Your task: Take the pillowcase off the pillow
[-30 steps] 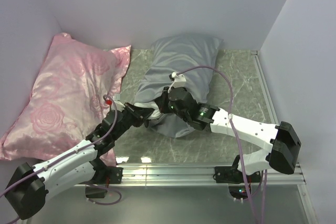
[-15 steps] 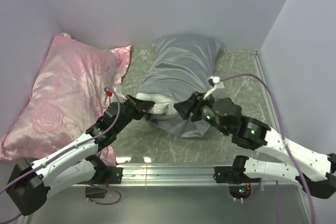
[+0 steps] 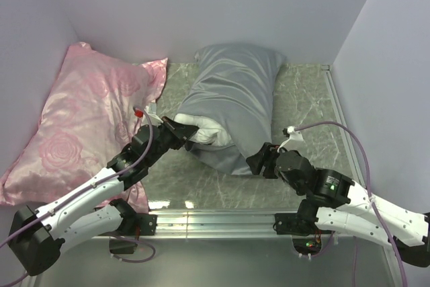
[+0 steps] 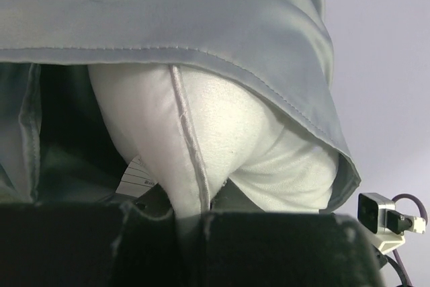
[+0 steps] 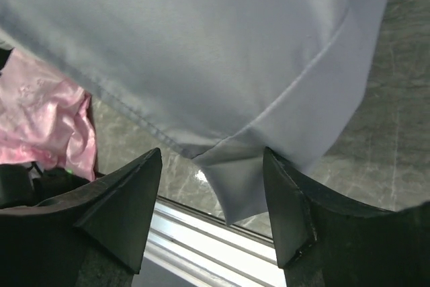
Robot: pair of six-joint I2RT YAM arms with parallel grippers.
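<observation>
The grey-blue satin pillowcase [image 3: 234, 99] lies in the middle of the table, its open end toward the arms. The white pillow [image 3: 205, 131] bulges out of that opening. My left gripper [image 3: 181, 130] is shut on the pillow's seamed corner; in the left wrist view the white pillow [image 4: 269, 159] runs down between the dark fingers [image 4: 269, 247] under the pillowcase hem [image 4: 168, 11]. My right gripper [image 3: 259, 160] is open at the pillowcase's near right corner. In the right wrist view that gripper [image 5: 215, 199] has the limp pillowcase corner [image 5: 232, 179] hanging loose between its spread fingers, ungripped.
A pink rose-patterned pillow [image 3: 87, 119] fills the left side, against the wall, right beside my left arm. White walls close in the back and both sides. A metal rail [image 3: 222, 218] runs along the near edge of the marble table [image 3: 302, 99].
My right gripper has opened, let go of the pillowcase and pulled back to the near right. More white pillow shows at the opening. The left gripper keeps its hold.
</observation>
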